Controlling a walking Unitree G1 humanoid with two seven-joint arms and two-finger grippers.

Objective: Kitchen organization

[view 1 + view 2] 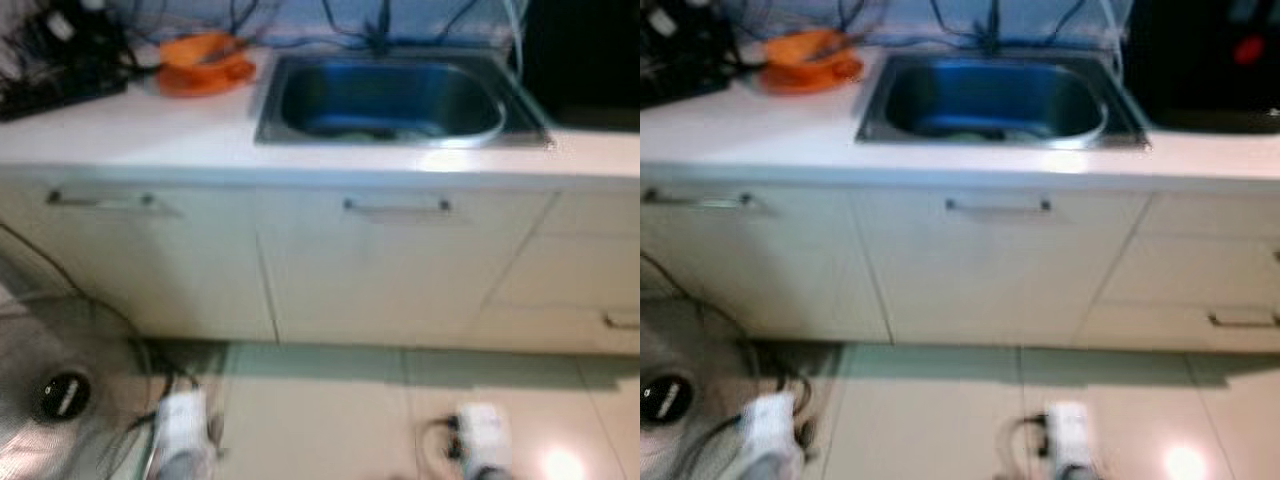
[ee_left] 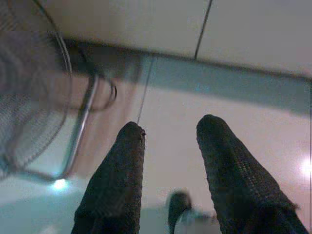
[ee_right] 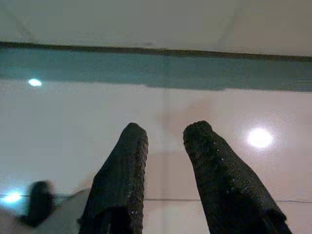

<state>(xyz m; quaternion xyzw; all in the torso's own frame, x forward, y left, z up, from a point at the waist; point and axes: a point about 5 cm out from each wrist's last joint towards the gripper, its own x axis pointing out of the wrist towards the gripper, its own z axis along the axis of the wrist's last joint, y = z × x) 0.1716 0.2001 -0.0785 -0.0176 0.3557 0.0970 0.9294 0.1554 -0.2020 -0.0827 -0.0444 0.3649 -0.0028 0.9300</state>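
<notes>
Brushed, shiny metal for the sink (image 1: 400, 100), let into a smooth, pale, matt worktop (image 1: 150, 135). Glossy orange plastic on the bowl (image 1: 205, 65) near the worktop's back edge. Smooth off-white cabinet fronts (image 1: 400, 270) with slim metal handles (image 1: 397, 206). Polished, light-reflecting floor tiles (image 3: 73, 122). Fine wire mesh on the fan guard (image 2: 29, 97). Rough, knobbly black rubber on the gripper fingers (image 3: 122, 180).

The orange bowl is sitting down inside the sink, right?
Not quite. The orange bowl sits on the white counter, to the left of the sink, not inside it. The left eye view shows this.
</notes>
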